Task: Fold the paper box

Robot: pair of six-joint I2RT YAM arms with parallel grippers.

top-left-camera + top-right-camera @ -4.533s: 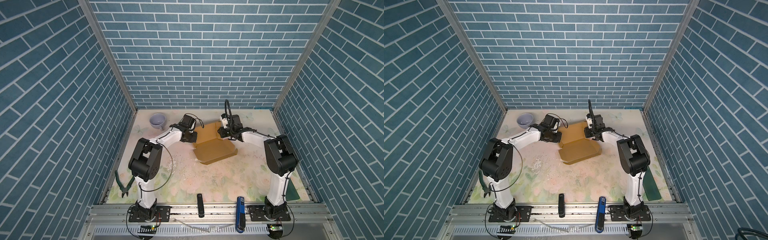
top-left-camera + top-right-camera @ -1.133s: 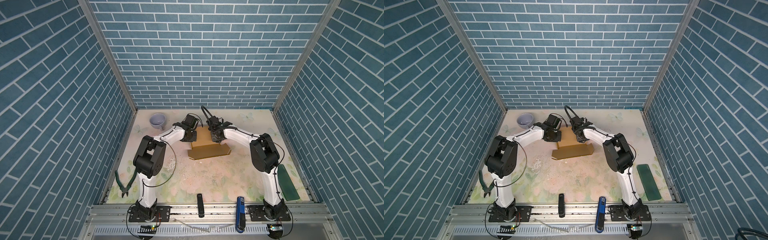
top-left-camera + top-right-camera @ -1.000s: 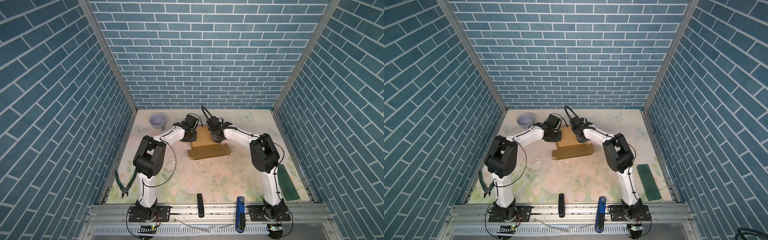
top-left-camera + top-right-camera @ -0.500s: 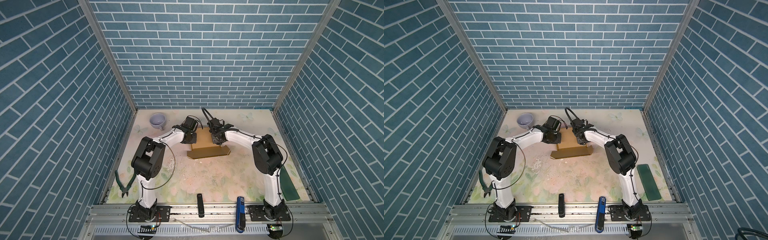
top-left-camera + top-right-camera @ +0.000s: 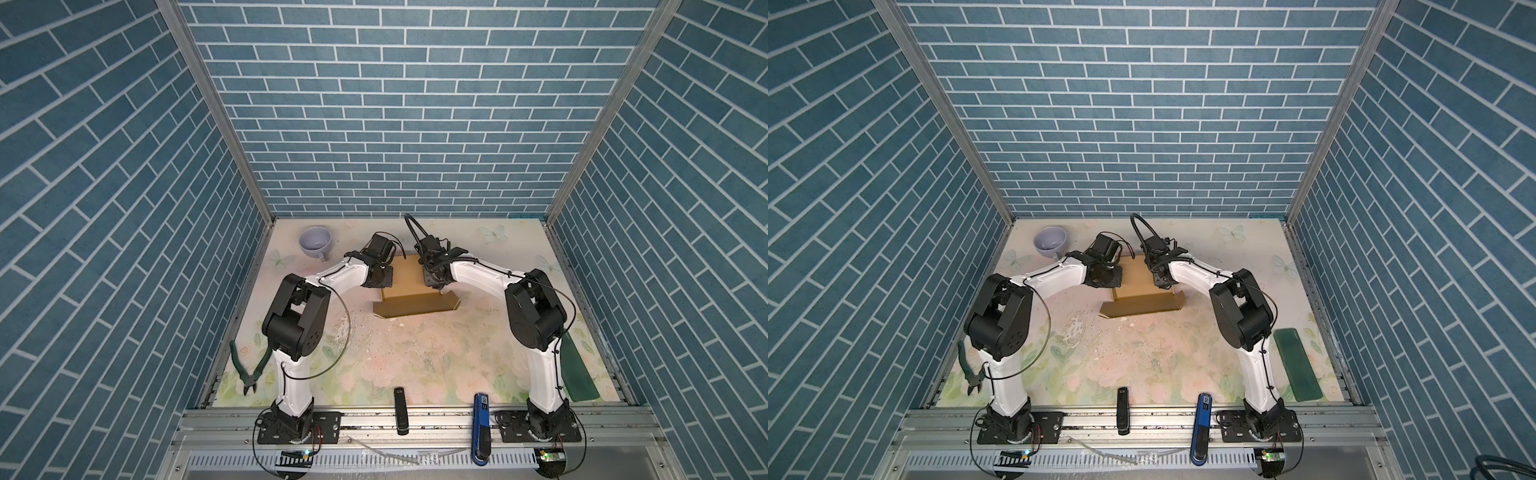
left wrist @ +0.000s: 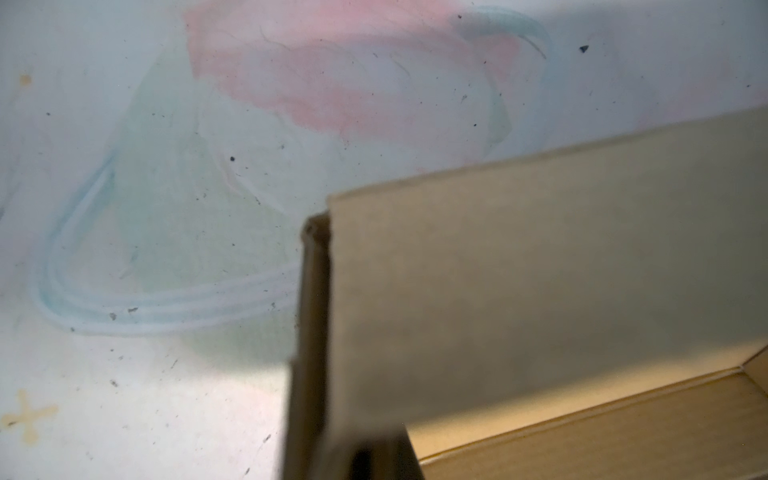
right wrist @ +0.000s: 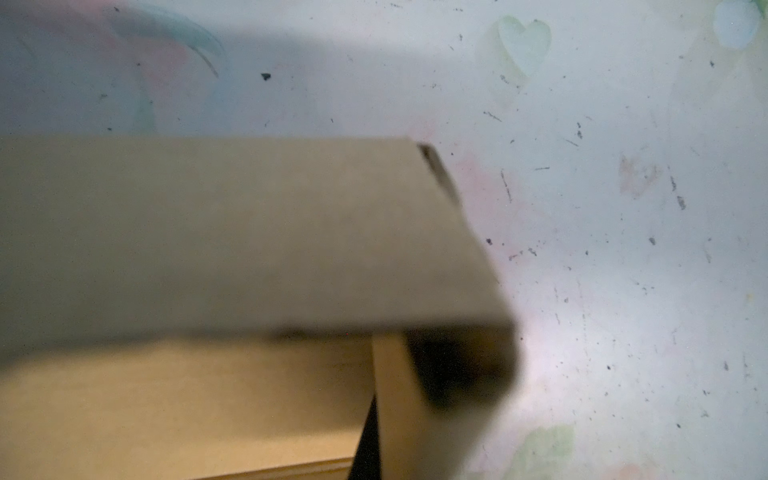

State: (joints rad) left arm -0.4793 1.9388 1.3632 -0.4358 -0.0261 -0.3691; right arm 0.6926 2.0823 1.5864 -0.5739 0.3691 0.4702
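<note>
- The paper box (image 5: 409, 276) (image 5: 1138, 279) sits on the floral tabletop (image 5: 415, 357) (image 5: 1142, 357), toward the back and about midway across, between the two arms.
- In both top views its long front wall stands up, facing the camera. That wall's two ends stick out past the box's sides, with angled corners.
- The left pincer (image 5: 384, 279) (image 5: 1115, 279) is at the box's left edge. Its fingers are pressed together, pinching the upright left side wall. In the left wrist view that wall runs straight down to where the fingers meet, next to a raised panel of the paper box (image 6: 519, 270).
- The right pincer (image 5: 434, 284) (image 5: 1163, 284) is at the box's right edge, pointing down, with its fingers pressed together. The right wrist view is blurred, so whether cardboard is caught between them cannot be told. A folded panel of the paper box (image 7: 228, 232) fills most of that view.
- A pale lilac mug (image 5: 316, 243) (image 5: 1050, 242) stands at the back left corner, well apart from the box.
- Green-handled pliers (image 5: 249, 368) (image 5: 970, 370) lie by the left arm's base.
- A dark green flat strip (image 5: 575, 370) (image 5: 1298, 365) lies near the right edge.
- A black stick-shaped object (image 5: 400, 409) (image 5: 1122, 409) and a blue stick-shaped object (image 5: 481, 419) (image 5: 1200, 424) rest across the front rail.
</note>
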